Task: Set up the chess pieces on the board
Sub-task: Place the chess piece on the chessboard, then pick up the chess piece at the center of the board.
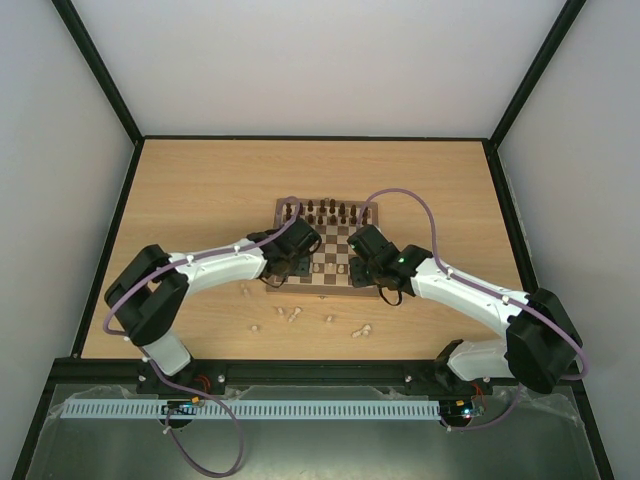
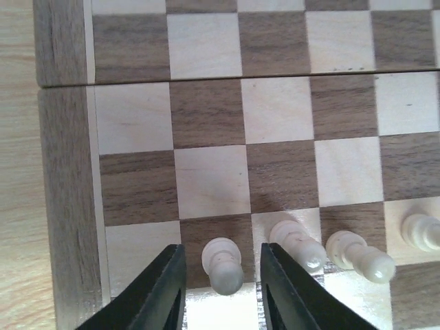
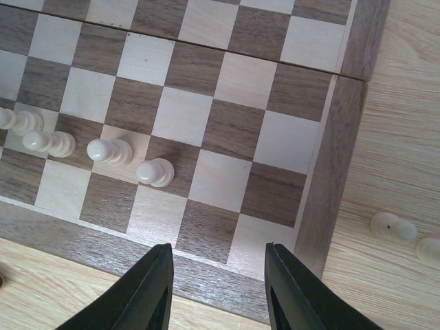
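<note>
The board (image 1: 318, 278) lies mid-table, with dark brown pieces on its far rows. In the left wrist view my left gripper (image 2: 221, 269) is open, its fingers (image 2: 159, 292) on either side of a standing cream pawn (image 2: 224, 265) on a dark square near the board's left edge, with gaps on both sides. More cream pawns (image 2: 297, 242) stand to its right. My right gripper (image 3: 217, 256) is open and empty over the board's near right corner (image 3: 323, 206). Several cream pawns (image 3: 155, 172) stand in a row to its left.
Loose cream pieces lie on the table in front of the board (image 1: 294, 314), (image 1: 362, 330), (image 1: 245, 291). Two more lie right of the board in the right wrist view (image 3: 393, 227). The dark pieces (image 1: 330, 212) fill the board's far side. Black frame rails border the table.
</note>
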